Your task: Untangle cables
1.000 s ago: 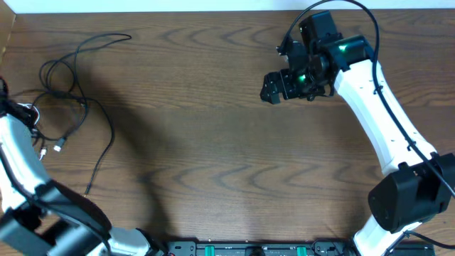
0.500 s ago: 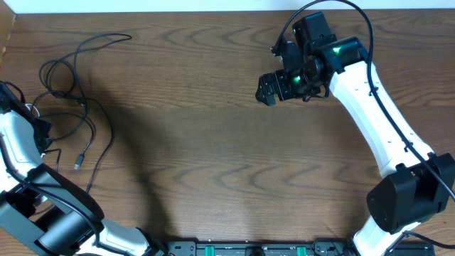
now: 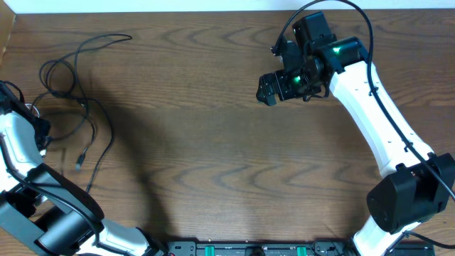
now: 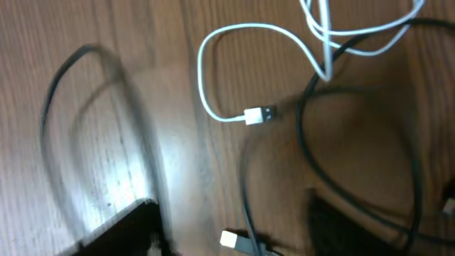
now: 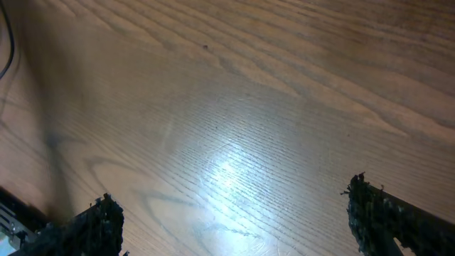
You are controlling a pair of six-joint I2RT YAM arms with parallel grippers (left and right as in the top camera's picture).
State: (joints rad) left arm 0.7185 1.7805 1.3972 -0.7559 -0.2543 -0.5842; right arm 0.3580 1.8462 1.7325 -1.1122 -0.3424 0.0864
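Several black cables (image 3: 73,67) loop and cross at the table's left side, one plug end (image 3: 79,161) lying loose near the front. In the left wrist view a white cable (image 4: 213,67) curls with its silver plug (image 4: 259,114) flat on the wood, and black cables (image 4: 306,142) run beside it. My left gripper (image 3: 40,134) hovers at the left edge over this bunch. Its fingers (image 4: 124,231) stand apart, open, and a black cable's plug (image 4: 238,242) lies between them on the table, blurred. My right gripper (image 3: 269,89) hangs open over bare wood (image 5: 234,213), far from the cables.
The wooden table (image 3: 213,163) spreads between the two arms. The right arm's white links (image 3: 377,114) reach in from the front right corner. A pale wall edge (image 3: 142,6) borders the back.
My left gripper has gone from shut to open, and the black cable's plug end has slid toward the front right. The right arm shifted slightly left, then held still.
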